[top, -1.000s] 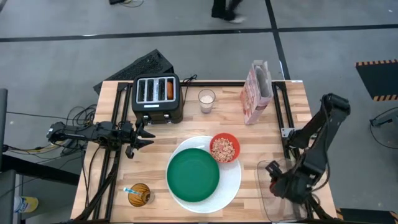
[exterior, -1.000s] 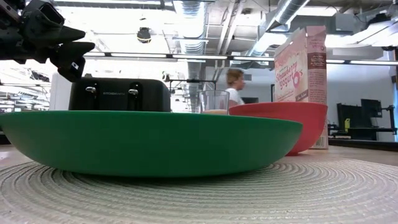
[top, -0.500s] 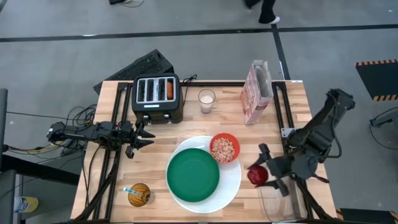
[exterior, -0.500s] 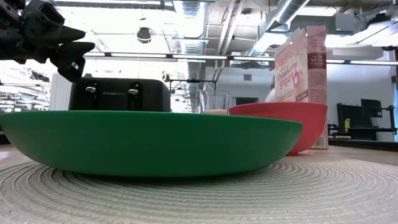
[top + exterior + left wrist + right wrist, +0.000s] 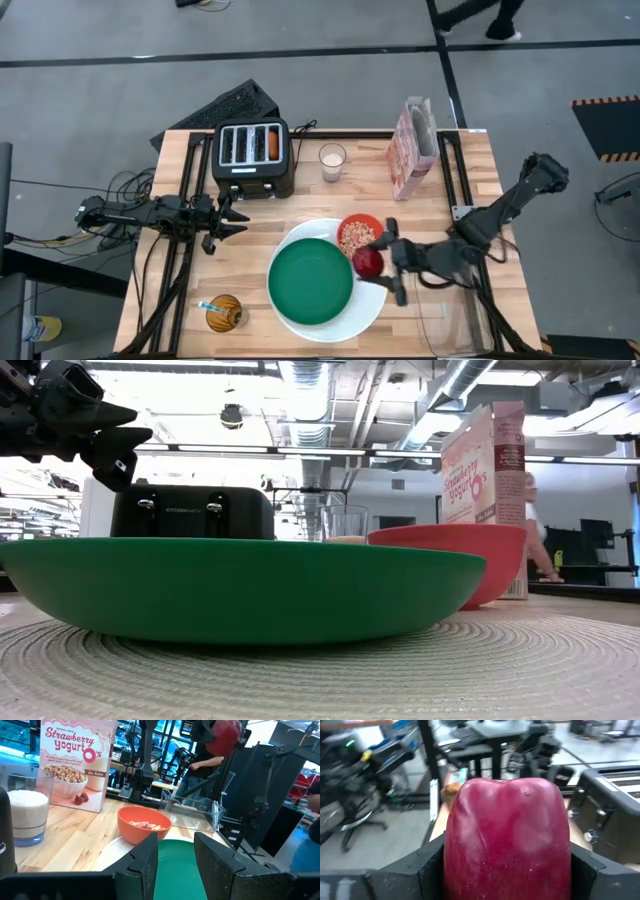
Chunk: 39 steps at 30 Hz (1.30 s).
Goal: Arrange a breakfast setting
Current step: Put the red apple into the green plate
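Observation:
A dark-red fruit (image 5: 367, 262) hangs above the right part of the large white plate (image 5: 372, 300), with my right gripper (image 5: 384, 262) shut on it. It is just right of the green plate (image 5: 311, 281), which rests on the white plate, and near the red bowl (image 5: 360, 236) of cereal. The fruit also shows high up in the left wrist view (image 5: 225, 735). The round bread (image 5: 273, 145) sticks up from a toaster slot. A blue-handled spoon (image 5: 210, 306) stands in a small brown cup. My left gripper (image 5: 232, 222) waits open at the table's left. My right gripper pinches the fruit between its two fingers, one on each opposite side (image 5: 454, 865). The fingers (image 5: 592, 870) come nearly level from the table's right. The fruit is lifted clear above the white plate.
A black toaster (image 5: 252, 157), a glass of milk (image 5: 332, 160) and a cereal box (image 5: 412, 148) stand along the far edge. A clear container (image 5: 440, 315) sits at the near right corner. A person walks in the room beyond the table (image 5: 535, 530).
My right gripper has risen out of the clear container at the near right corner and swung toward the table's left, tipping from pointing down to nearly level. The fruit has come with it, lifted clear, and now hangs over the white plate.

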### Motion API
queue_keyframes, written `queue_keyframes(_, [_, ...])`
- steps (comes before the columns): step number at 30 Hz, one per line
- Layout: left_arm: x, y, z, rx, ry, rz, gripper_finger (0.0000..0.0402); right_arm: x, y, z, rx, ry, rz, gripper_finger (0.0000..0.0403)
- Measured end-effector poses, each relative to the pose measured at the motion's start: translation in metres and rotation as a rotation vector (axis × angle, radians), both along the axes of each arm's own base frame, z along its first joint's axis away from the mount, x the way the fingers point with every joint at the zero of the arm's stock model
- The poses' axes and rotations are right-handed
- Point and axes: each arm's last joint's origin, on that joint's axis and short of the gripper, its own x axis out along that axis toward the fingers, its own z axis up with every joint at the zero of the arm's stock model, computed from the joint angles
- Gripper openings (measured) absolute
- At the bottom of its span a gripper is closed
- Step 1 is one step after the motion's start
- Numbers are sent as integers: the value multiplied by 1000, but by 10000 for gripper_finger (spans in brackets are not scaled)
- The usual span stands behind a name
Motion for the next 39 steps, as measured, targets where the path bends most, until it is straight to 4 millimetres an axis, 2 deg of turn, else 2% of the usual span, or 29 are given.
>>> queue_keyframes(8, [0,0,0,0,0,0,113,34,-18,-19,107,22,-147,298])
queue_keyframes(14, [0,0,0,0,0,0,113,53,-17,-39,111,46,-220,298])
queue_keyframes(22, [0,0,0,0,0,0,113,77,-20,-76,168,123,-333,298])
queue_keyframes(28, [0,0,0,0,0,0,113,92,-17,-108,232,179,-390,298])
queue_keyframes(39, [0,0,0,0,0,0,113,104,0,-148,359,230,-417,298])
